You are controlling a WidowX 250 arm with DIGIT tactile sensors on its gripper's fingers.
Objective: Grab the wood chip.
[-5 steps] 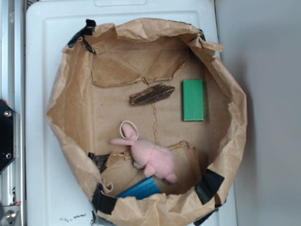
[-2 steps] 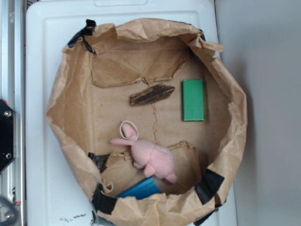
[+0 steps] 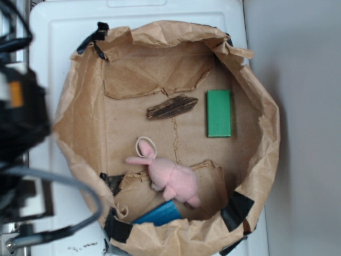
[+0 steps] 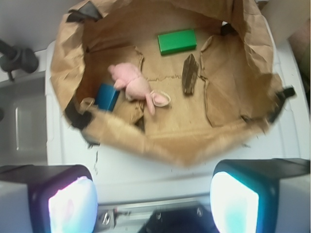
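Observation:
The wood chip point(image 3: 172, 106) is a flat dark brown bark sliver lying on the paper floor of the brown paper bag point(image 3: 80, 122), left of the green block point(image 3: 219, 113). It also shows in the wrist view point(image 4: 189, 74), far from the jaws. My arm point(image 3: 21, 117) is a blurred black mass at the left edge, outside the bag. My gripper point(image 4: 153, 204) is open and empty, its two pads wide apart, over the white lid and metal rail short of the bag's near rim.
A pink plush toy point(image 3: 170, 178) with a loop ear lies in the bag's lower middle. A blue object point(image 3: 159, 214) sits on torn paper flaps. The bag stands on a white plastic lid point(image 3: 48, 42). A metal rail runs along the left.
My arm has swung into the exterior view at the left edge, where only the black mount showed before. Nothing inside the bag has moved.

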